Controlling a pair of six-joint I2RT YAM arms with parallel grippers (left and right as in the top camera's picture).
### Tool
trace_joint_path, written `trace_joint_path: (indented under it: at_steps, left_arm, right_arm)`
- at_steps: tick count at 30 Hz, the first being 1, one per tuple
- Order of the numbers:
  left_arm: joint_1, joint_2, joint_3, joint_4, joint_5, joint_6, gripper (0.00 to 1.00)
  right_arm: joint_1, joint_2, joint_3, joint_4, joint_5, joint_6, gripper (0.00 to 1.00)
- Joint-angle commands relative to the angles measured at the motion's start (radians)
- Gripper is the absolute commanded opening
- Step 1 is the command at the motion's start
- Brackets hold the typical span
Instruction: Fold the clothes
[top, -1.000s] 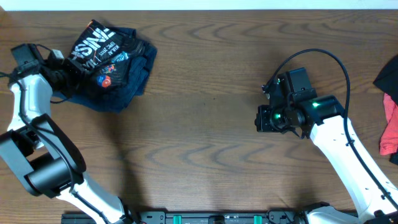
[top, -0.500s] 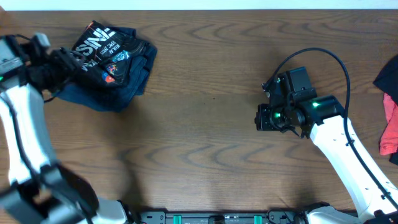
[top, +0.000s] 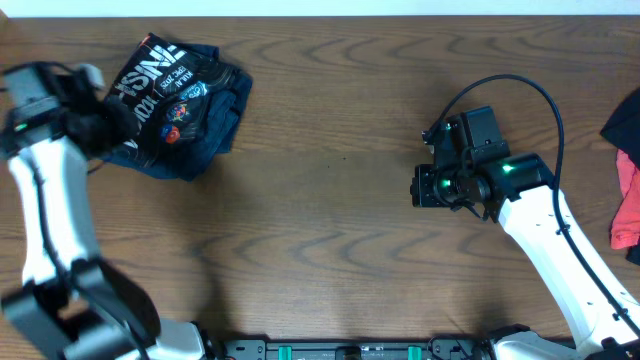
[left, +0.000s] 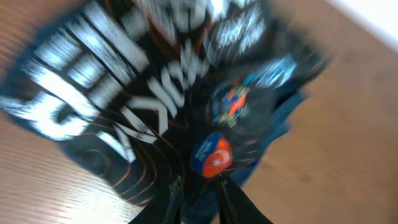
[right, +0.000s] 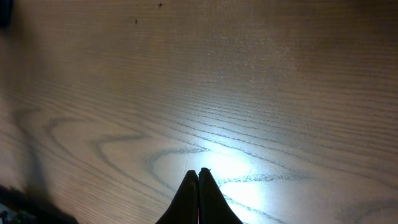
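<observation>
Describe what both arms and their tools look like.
Both arms have white shells with black joints. The right arm has a black wrist block with a green light, and a black cable loops above it. The right tool has two slim, black, pointed fingers. The left arm is built alike. The left tool shows dark fingers, blurred.

The whole view was blurred. The black jersey (left: 155, 118) filled most of it, bunched, with large white lettering (left: 81, 68) to the left and thin orange lines near a round red-and-blue logo (left: 211, 157). Blue denim (left: 283, 127) showed beneath its right edge. Wooden table (left: 354, 143) lay on the right. The left gripper (left: 198, 183) sat at the near edge, its fingers (left: 231, 202) narrowly apart over the fabric; any grip was unclear.
</observation>
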Motion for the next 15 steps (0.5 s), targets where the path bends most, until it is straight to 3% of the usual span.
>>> trace_joint_path:
  at_steps: [1,2,4,6,12,14,15]
  left_arm:
    - [-0.029,0.080,-0.015,-0.024,-0.003,0.055,0.22]
    - [-0.036,0.087,-0.015,-0.040,0.013,0.055,0.24]
    - [-0.052,0.071,-0.011,-0.071,0.022,0.055,0.43]
    - [-0.073,0.022,0.006,-0.117,0.014,0.055,0.54]
    - [-0.169,-0.286,0.057,-0.302,0.014,0.085,0.65]
    - [-0.217,-0.409,0.057,-0.346,0.005,0.130,0.69]
    - [-0.240,-0.462,0.057,-0.365,-0.018,0.130,0.72]
  right_arm:
    - [-0.004,-0.011,0.006,-0.005,0.002,0.000,0.01]
    - [-0.004,-0.019,0.006,-0.004,0.002,-0.011,0.01]
    - [-0.006,-0.049,0.007,0.003,0.003,-0.039,0.01]
    - [-0.008,-0.095,0.010,0.028,0.003,-0.059,0.01]
    - [-0.019,-0.305,0.022,0.160,0.028,-0.139,0.04]
    - [-0.020,-0.382,0.022,0.198,0.088,-0.140,0.09]
    - [-0.019,-0.422,0.022,0.212,0.129,-0.140,0.17]
